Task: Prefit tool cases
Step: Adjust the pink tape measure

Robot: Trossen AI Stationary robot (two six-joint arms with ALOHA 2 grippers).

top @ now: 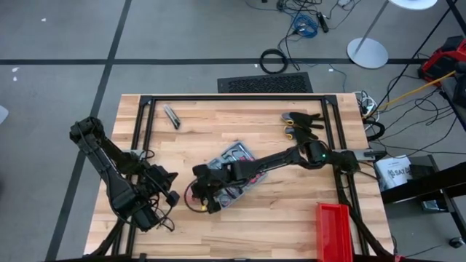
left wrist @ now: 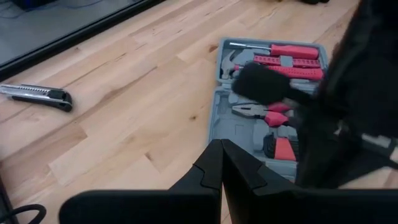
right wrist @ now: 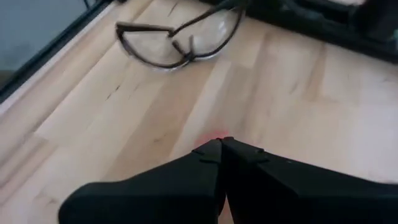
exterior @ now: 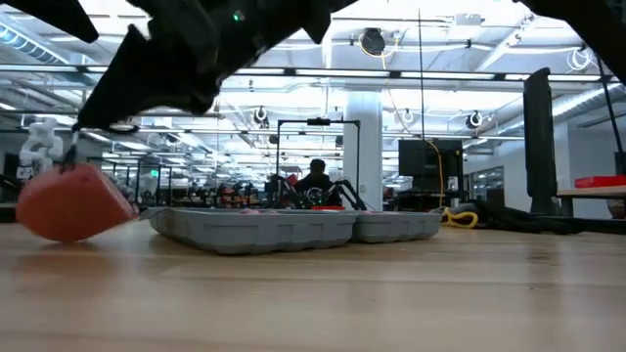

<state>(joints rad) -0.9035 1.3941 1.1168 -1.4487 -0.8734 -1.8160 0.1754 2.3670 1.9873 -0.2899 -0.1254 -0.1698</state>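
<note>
The tool case lies open on the middle of the table. Its grey tray holds red-handled tools, and in the low view it rests flat. My right arm reaches across the case, and its gripper is shut beyond the case's near left corner. A red thing hangs under it, clear of the wood. My left gripper is shut and empty. It hovers left of the case, pointing slantwise down toward it. My right gripper pinches the red thing between its two fingertips, where only a sliver of red shows; the fingers hide which part it is. The fingers slant down from the table's right. The red thing hangs below them, off the table.
Clear safety glasses lie on the wood just ahead of my right gripper. A utility knife lies at the far left. Dark gloves lie at the far right. A red bin stands at the near right corner.
</note>
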